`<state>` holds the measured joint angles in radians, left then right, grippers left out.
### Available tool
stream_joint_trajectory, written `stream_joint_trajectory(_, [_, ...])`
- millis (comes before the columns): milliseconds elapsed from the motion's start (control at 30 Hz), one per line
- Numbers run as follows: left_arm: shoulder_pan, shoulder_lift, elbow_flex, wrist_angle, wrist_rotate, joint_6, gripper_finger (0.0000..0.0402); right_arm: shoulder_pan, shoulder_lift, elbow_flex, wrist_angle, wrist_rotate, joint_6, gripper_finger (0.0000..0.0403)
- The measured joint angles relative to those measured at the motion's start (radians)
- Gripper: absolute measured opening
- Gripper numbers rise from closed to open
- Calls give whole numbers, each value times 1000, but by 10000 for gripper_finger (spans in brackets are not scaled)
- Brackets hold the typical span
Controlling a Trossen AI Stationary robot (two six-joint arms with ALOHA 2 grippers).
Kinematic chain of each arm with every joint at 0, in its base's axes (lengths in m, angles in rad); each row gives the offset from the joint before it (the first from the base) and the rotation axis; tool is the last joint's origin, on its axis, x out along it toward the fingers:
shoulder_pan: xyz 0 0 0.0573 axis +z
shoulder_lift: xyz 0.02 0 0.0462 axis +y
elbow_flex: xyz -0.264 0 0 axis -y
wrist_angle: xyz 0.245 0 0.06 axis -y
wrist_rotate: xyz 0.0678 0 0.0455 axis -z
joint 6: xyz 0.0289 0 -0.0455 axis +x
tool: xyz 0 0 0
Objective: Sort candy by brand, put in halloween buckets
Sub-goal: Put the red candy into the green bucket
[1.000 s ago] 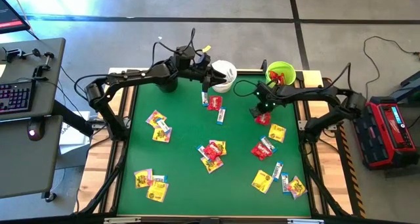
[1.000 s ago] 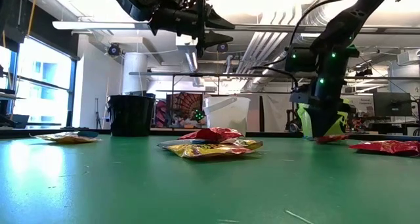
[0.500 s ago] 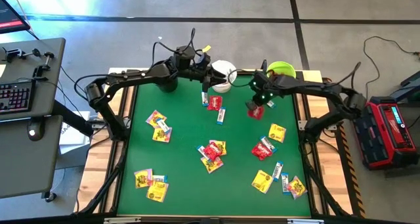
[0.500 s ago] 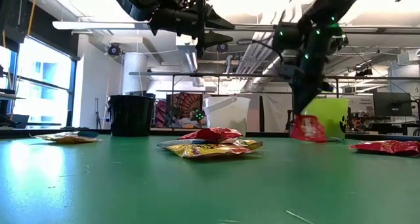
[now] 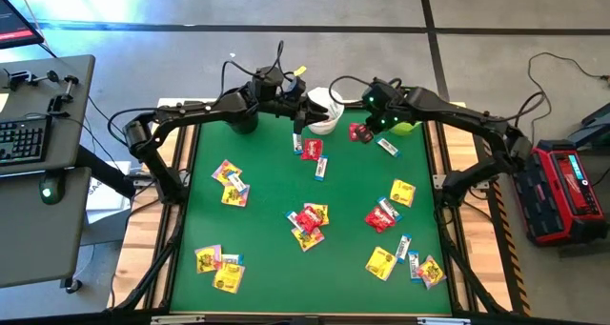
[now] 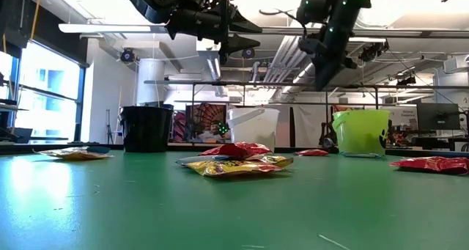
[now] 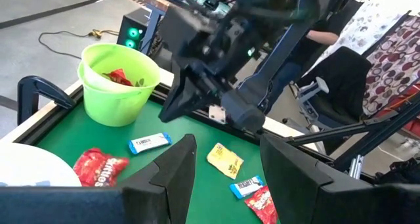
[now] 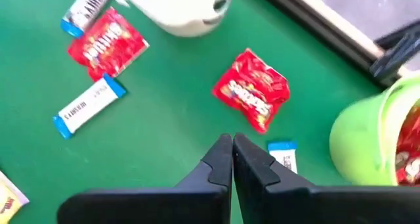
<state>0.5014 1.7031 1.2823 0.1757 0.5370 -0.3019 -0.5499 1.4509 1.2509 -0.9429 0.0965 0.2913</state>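
the right gripper [image 5: 367, 125] hangs high above the table's far edge, fingers pressed together (nothing between them), its arm reaching in from the right. the left gripper [image 5: 303, 113] is raised at the far side, fingers spread apart.

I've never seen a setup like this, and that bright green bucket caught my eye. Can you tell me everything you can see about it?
The lime green bucket is a small round pail that looks like glossy plastic, wider at its open rim than at its base. It stands upright at the far right edge of the green table, right of the white bucket. Red candy packets lie inside it. A slim white-and-blue packet and a red packet lie on the table near it. The right gripper hangs close beside it, not touching.
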Motion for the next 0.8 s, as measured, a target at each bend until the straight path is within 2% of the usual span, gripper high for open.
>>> stream_joint_trajectory(167, [0,0,0,0,0,5,163,1,7,-8,27,-3,5,13])
stream_joint_trajectory(333, [0,0,0,0,1,9,163,-4,61,-65,77,-34,-26,82])
stream_joint_trajectory(467, [0,0,0,-1,1,9,163,-9,143,-104,144,-18,-184,152])
stream_joint_trajectory(567, [0,0,0,-5,2,9,163,-27,214,-110,171,10,-305,189])
stream_joint_trajectory(667, [0,0,0,-14,2,8,163,-60,282,-110,181,14,-386,208])
stream_joint_trajectory(800, [0,0,0,-37,4,9,163,-105,340,-110,218,17,-455,212])
